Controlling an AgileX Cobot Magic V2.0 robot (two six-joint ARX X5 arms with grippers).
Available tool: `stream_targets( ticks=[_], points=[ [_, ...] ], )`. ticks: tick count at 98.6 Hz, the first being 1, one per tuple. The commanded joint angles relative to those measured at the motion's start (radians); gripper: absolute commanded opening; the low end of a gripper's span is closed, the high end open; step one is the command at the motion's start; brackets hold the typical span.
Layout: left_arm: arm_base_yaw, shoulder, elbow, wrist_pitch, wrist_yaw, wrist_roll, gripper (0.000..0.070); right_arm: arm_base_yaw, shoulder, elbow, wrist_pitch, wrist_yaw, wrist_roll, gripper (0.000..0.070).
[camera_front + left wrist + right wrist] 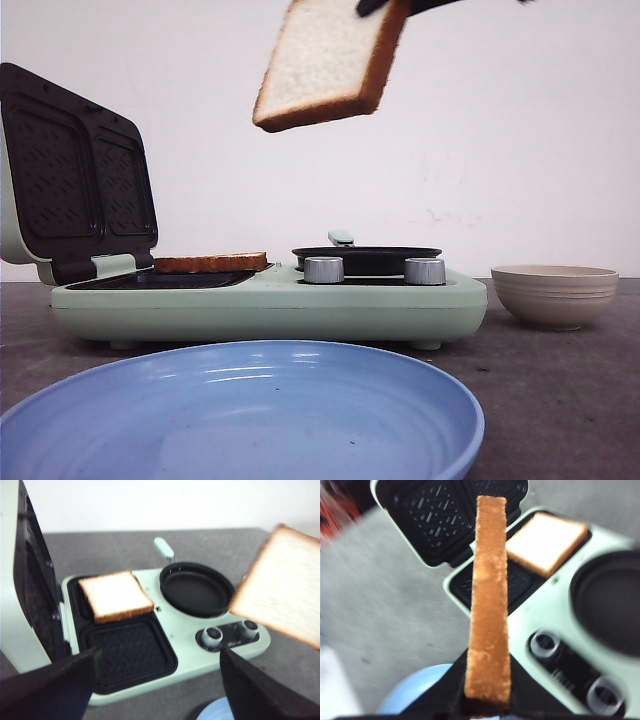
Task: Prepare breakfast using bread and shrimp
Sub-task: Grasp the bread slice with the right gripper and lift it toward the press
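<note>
One slice of bread (328, 62) hangs tilted high above the sandwich maker (270, 300). My right gripper (487, 695) is shut on its crust edge, and the slice (489, 605) shows edge-on in the right wrist view. The other slice of bread (116, 596) lies flat on the maker's far grill plate, also seen as a low toast edge (210, 262) in the front view. My left gripper (160, 680) is open and holds nothing, hovering over the maker's near side. The near grill plate (131, 652) is bare. The shrimp is out of view.
The maker's lid (75, 170) stands open at the left. A black pan (196, 590) sits on the maker's right half behind two silver knobs (324, 269). A blue plate (240, 410) lies at the front and a beige bowl (555, 295) at the right.
</note>
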Motion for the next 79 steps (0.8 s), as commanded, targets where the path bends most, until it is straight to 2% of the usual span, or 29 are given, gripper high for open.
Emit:
stream_targets(
  ticks=[1, 10, 28, 53, 60, 79],
  points=[
    [-0.005, -0.016, 0.005, 0.028, 0.004, -0.006, 0.0434, 0.027, 0.063, 0.071, -0.016, 0.022, -0.158, 0.0007],
    [-0.005, -0.044, 0.005, 0.047, 0.004, -0.007, 0.0434, 0.066, 0.139, 0.145, -0.048, 0.078, -0.263, 0.0007],
    [-0.005, -0.074, 0.005, 0.045, 0.004, -0.009, 0.0434, 0.163, 0.261, 0.231, -0.052, 0.257, -0.523, 0.0007],
    [-0.005, -0.074, 0.005, 0.048, 0.004, -0.053, 0.0434, 0.26, 0.392, 0.237, 0.139, 0.438, -0.801, 0.0007],
    [-0.005, -0.074, 0.005, 0.048, 0.004, -0.056, 0.0434, 0.273, 0.43, 0.237, 0.196, 0.463, -0.863, 0.0007],
    [-0.005, -0.074, 0.005, 0.048, 0.004, -0.055, 0.0434, 0.276, 0.507, 0.237, 0.291, 0.459, -0.97, 0.0007]
  ],
)
